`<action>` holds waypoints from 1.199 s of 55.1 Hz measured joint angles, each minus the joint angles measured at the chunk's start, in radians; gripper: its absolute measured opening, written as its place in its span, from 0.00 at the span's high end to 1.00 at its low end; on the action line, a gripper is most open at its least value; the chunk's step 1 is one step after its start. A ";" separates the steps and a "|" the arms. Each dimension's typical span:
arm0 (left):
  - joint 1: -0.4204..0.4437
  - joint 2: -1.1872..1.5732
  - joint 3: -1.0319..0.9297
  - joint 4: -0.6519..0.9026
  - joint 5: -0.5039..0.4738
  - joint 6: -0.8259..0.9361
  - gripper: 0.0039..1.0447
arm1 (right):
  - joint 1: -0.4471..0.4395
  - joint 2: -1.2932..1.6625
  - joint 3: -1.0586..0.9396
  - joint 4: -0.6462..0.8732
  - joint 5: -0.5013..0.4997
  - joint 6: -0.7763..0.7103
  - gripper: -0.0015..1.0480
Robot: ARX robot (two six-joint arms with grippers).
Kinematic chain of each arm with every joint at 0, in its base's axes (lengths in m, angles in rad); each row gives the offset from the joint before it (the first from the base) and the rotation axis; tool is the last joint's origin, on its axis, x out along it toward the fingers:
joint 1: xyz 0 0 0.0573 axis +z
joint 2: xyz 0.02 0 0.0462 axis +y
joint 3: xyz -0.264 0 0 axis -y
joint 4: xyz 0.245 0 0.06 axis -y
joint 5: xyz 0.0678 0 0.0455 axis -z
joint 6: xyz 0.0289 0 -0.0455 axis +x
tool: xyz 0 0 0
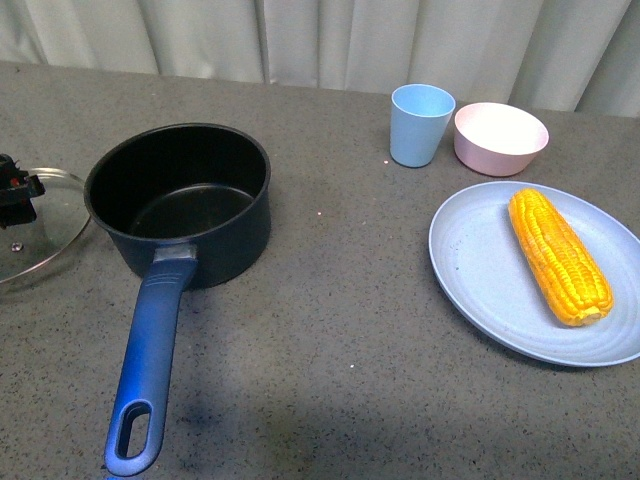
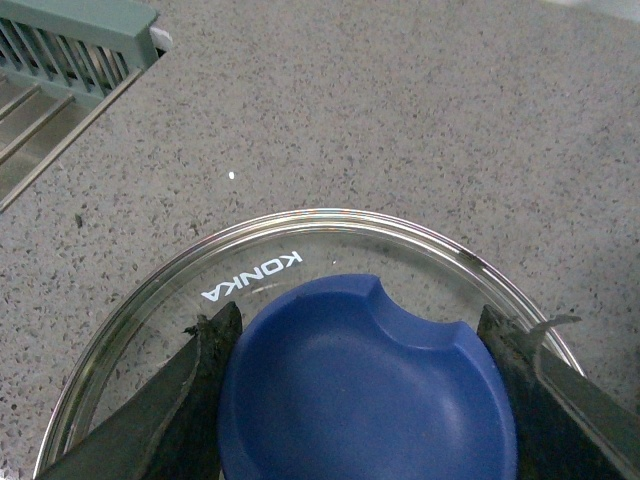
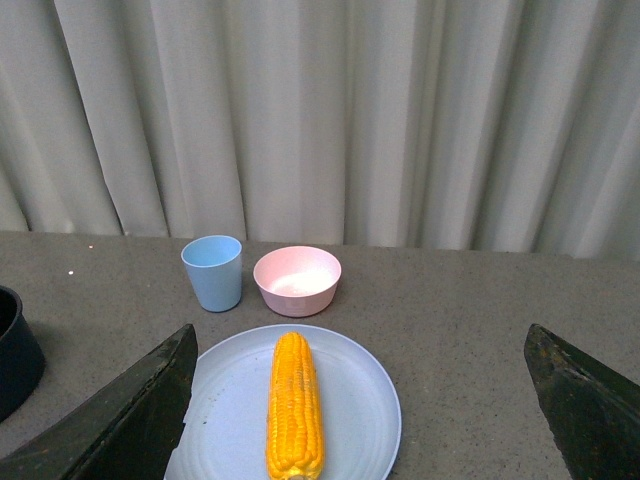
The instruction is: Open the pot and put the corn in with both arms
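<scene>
The dark navy pot (image 1: 185, 200) stands open at the left of the table, its blue handle (image 1: 150, 365) pointing toward me. Its glass lid (image 1: 35, 225) is off, low at the far left beside the pot. My left gripper (image 2: 365, 385) is shut on the lid's blue knob (image 2: 365, 390); only its black tip (image 1: 15, 190) shows in the front view. The corn (image 1: 558, 255) lies on a light blue plate (image 1: 480, 270) at the right. My right gripper (image 3: 360, 400) is open and empty, above and short of the corn (image 3: 295, 405). The pot's edge (image 3: 15, 350) also shows in the right wrist view.
A light blue cup (image 1: 420, 123) and a pink bowl (image 1: 500, 137) stand behind the plate. A white curtain (image 1: 320, 35) hangs at the table's far edge. A green slatted rack (image 2: 70, 50) lies off the table's edge near the lid.
</scene>
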 joint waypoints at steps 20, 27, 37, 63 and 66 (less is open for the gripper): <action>-0.018 0.043 0.037 -0.031 -0.034 0.014 0.40 | 0.000 0.000 0.000 0.000 0.000 0.000 0.09; -0.017 0.042 0.037 -0.032 -0.035 0.018 0.31 | 0.000 0.000 0.000 0.000 0.000 0.000 0.09; -0.009 -0.003 0.019 -0.026 -0.060 0.025 0.05 | 0.000 0.000 0.000 0.000 0.000 0.000 0.09; 0.011 -0.413 -0.262 0.013 -0.034 0.025 0.13 | 0.000 0.000 0.000 0.000 0.000 0.000 0.09; 0.011 -0.438 -0.314 0.105 0.058 0.023 0.24 | 0.000 0.000 0.000 0.000 0.000 0.000 0.09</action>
